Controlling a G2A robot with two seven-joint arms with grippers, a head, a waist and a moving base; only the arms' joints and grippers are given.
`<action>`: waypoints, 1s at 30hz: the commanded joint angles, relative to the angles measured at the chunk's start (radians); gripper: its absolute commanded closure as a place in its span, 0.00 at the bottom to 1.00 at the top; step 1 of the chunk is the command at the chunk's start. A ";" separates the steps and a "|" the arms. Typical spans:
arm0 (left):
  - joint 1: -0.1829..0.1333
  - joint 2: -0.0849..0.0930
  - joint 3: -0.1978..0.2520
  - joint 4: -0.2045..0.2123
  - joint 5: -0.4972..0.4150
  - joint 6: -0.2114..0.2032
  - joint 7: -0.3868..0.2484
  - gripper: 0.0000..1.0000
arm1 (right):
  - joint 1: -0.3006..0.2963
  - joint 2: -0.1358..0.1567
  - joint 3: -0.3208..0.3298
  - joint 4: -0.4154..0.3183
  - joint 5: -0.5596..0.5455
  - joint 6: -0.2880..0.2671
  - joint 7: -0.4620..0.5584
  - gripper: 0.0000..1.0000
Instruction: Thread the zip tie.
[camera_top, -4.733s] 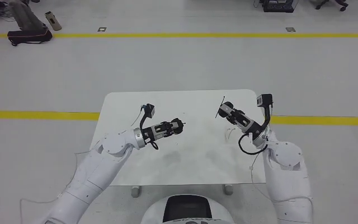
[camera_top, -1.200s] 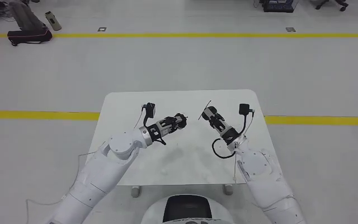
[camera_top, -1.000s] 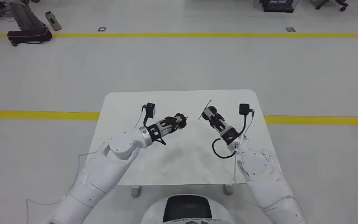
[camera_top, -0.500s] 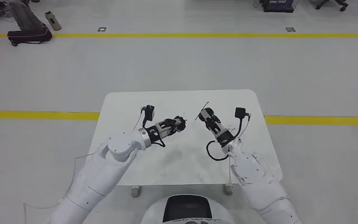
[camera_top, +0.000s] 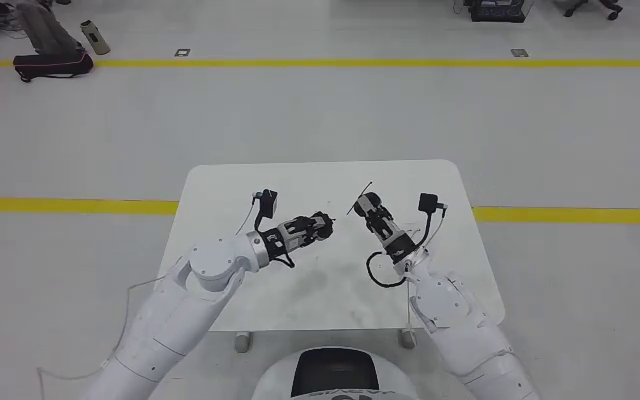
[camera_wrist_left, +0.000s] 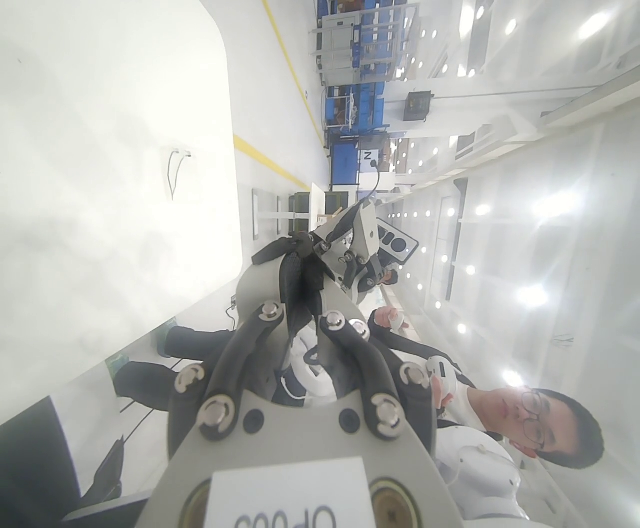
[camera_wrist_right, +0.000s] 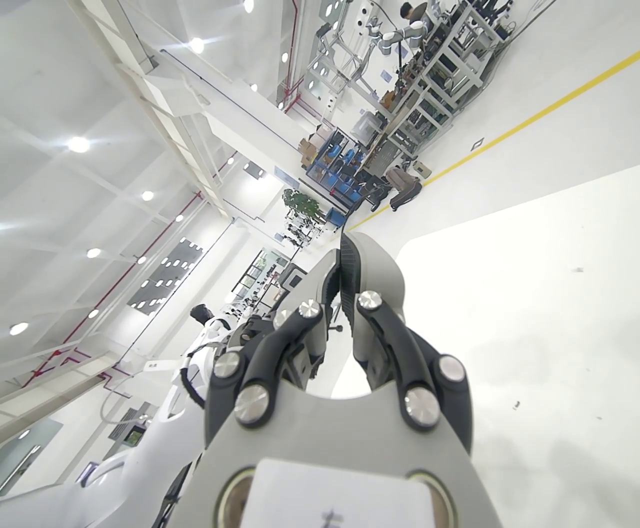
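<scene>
My right gripper (camera_top: 360, 205) hangs above the middle of the white table (camera_top: 230, 190), shut on a thin black zip tie (camera_top: 361, 193) that sticks out of it as a straight strip. In the right wrist view the fingers (camera_wrist_right: 361, 280) are pressed together with the strip's end (camera_wrist_right: 343, 229) just past them. My left gripper (camera_top: 322, 222) faces it from a short gap away. Its pads (camera_wrist_left: 280, 280) are closed on a small black piece (camera_wrist_left: 262, 256), and I cannot tell what that piece is.
A thin white tie (camera_wrist_left: 174, 172) lies loose on the table (camera_wrist_left: 100, 150) near the right-hand side. A few dark specks (camera_wrist_right: 577, 270) mark the tabletop. The table's edges lie well away from both grippers.
The right arm has swung left with the zip tie, closing most of the gap to the left gripper. The left gripper has shifted only slightly.
</scene>
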 joint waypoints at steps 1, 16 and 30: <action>0.002 -0.002 0.003 0.000 -0.010 -0.005 0.011 1.00 | 0.000 0.000 -0.003 -0.005 -0.030 0.000 -0.006 1.00; -0.006 -0.006 0.001 0.015 -0.050 0.009 0.041 1.00 | 0.019 -0.001 -0.081 0.012 -0.159 0.000 -0.182 1.00; -0.006 -0.006 0.001 0.015 -0.050 0.009 0.041 1.00 | 0.042 0.015 -0.121 0.052 -0.155 0.000 -0.242 1.00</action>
